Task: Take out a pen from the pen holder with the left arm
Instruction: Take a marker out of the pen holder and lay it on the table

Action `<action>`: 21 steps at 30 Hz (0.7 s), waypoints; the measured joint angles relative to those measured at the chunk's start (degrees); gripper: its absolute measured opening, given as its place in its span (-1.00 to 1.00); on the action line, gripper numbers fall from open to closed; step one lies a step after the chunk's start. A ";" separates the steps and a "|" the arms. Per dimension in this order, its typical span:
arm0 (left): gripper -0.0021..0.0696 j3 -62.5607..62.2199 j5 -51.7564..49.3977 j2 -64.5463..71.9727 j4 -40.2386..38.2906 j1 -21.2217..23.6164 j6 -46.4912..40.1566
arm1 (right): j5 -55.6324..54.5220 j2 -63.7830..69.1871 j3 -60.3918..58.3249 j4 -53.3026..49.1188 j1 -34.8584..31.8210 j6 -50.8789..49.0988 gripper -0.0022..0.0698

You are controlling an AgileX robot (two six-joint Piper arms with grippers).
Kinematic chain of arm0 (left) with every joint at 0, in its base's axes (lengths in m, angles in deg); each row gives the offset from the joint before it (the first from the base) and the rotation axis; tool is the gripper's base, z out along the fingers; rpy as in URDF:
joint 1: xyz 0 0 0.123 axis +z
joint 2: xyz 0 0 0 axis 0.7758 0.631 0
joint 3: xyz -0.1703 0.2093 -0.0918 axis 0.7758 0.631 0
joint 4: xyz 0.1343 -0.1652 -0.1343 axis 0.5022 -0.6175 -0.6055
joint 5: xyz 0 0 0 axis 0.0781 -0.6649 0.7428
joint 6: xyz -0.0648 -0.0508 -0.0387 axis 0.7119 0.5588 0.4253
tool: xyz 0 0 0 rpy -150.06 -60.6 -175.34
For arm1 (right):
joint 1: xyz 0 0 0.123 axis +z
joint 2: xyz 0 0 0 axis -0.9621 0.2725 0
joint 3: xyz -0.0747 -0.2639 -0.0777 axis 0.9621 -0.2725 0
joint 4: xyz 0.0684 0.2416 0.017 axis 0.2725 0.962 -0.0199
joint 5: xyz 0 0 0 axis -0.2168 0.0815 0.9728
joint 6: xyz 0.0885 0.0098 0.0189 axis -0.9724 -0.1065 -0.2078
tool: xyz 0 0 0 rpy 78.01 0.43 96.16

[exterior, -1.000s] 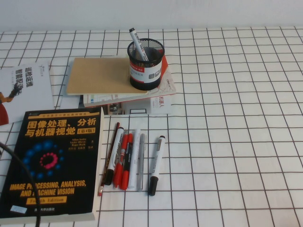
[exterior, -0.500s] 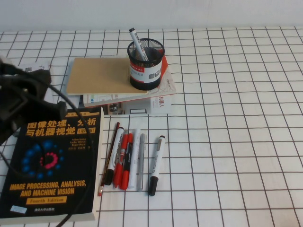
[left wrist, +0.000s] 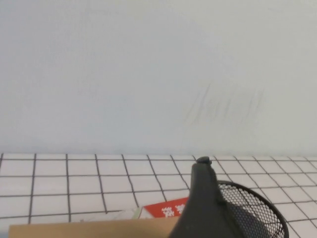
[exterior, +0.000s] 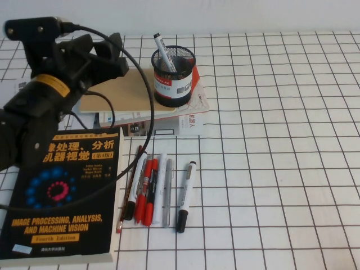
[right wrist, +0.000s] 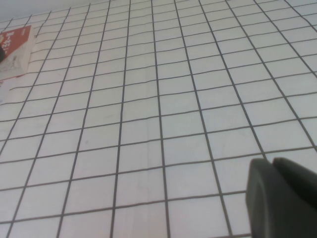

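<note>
A black mesh pen holder (exterior: 172, 79) with a red and white label stands on a tan board (exterior: 126, 90) atop a stack of books. One white pen (exterior: 162, 52) with a dark tip leans out of it. My left gripper (exterior: 120, 55) hovers over the board just left of the holder, open and holding nothing. In the left wrist view one dark finger (left wrist: 202, 203) shows in front of the holder's rim (left wrist: 257, 201). My right gripper (right wrist: 272, 162) is shut and empty over bare grid table, outside the high view.
A black textbook (exterior: 62, 194) lies at the front left, with the arm's cable looping over it. Beside it lie a row of pens (exterior: 147, 188) and a separate black-capped marker (exterior: 185, 188). Grid-patterned table stretches to the right.
My left arm has come in from the lower left and swung up to the back left, bringing its gripper beside the pen holder. The pens and the holder have not moved.
</note>
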 joint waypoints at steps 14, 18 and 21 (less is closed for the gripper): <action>0.23 -17.83 6.82 22.67 6.11 -0.62 9.93 | 0.00 0.00 0.00 0.00 0.00 0.00 -0.98; 0.23 -22.29 6.92 27.01 7.20 -1.26 11.70 | 0.00 0.00 0.00 0.00 0.00 0.00 -0.98; 0.23 -25.50 6.92 29.58 7.56 -1.80 12.64 | 0.00 0.00 0.00 0.00 0.00 0.00 -0.98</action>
